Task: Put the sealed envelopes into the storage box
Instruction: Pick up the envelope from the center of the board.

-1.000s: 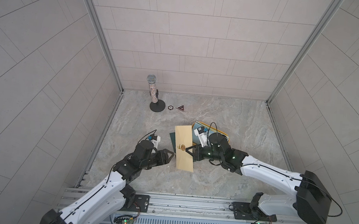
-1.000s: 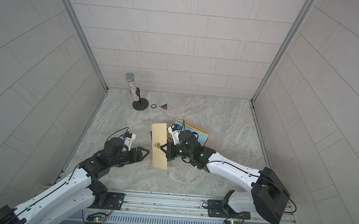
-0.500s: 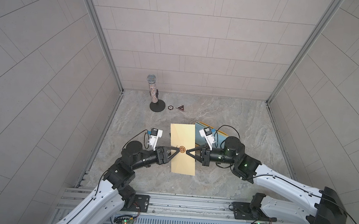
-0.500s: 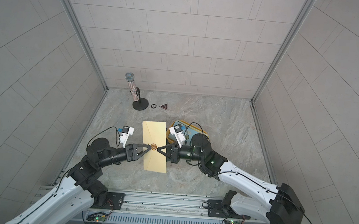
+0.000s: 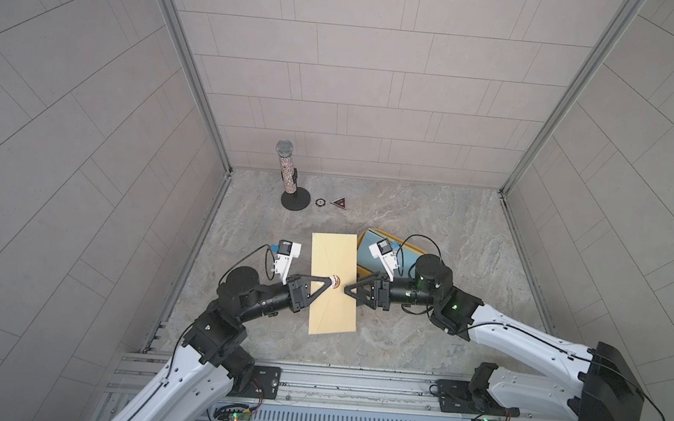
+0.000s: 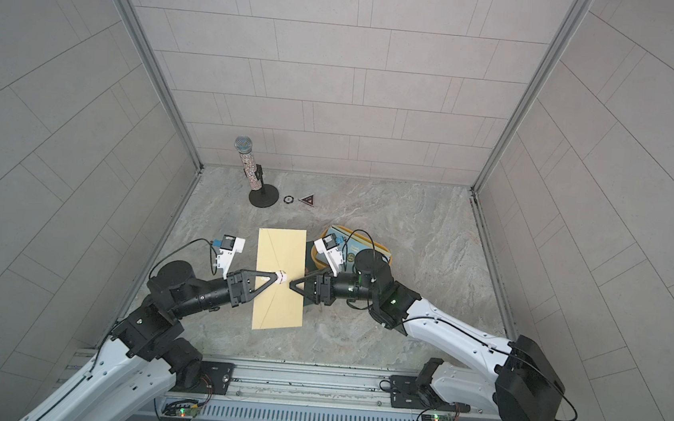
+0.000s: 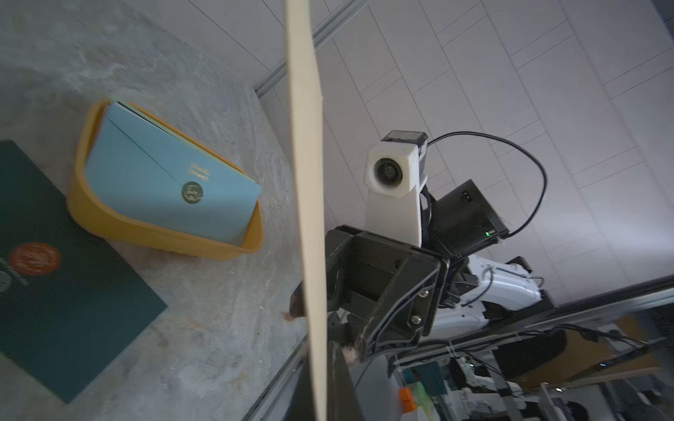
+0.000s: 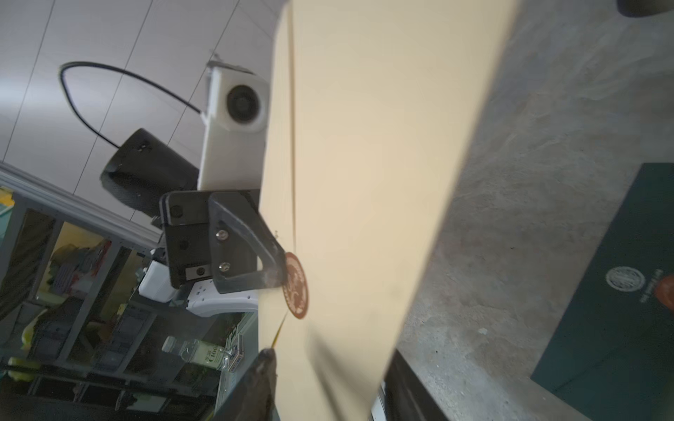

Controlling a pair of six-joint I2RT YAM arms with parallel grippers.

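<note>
A cream envelope [image 5: 334, 257] [image 6: 281, 252] with a red-brown seal [image 8: 296, 288] hangs above the table between both arms. My left gripper [image 5: 331, 281] [image 7: 317, 364] is shut on its edge by the seal. My right gripper [image 5: 347, 290] [image 8: 335, 382] is open, one finger on each side of the opposite edge without clamping it. The mustard storage box [image 7: 109, 222] [image 6: 381, 253] stands behind the right arm with a light-blue envelope [image 7: 164, 182] leaning in it. A dark green envelope [image 7: 54, 291] [image 8: 620, 310] lies flat on the table beside the box, under the held one.
A glittery cylinder on a black round stand [image 5: 288, 174] stands at the back left, with a round badge [image 5: 319, 202] and a triangular badge [image 5: 339, 203] beside it. Tiled walls close the table on three sides; a metal rail [image 5: 333, 375] runs along the front.
The cream envelope has swung from tilted to level between the arms. My left gripper reached in and shut on it; my right gripper, which was holding it, has opened.
</note>
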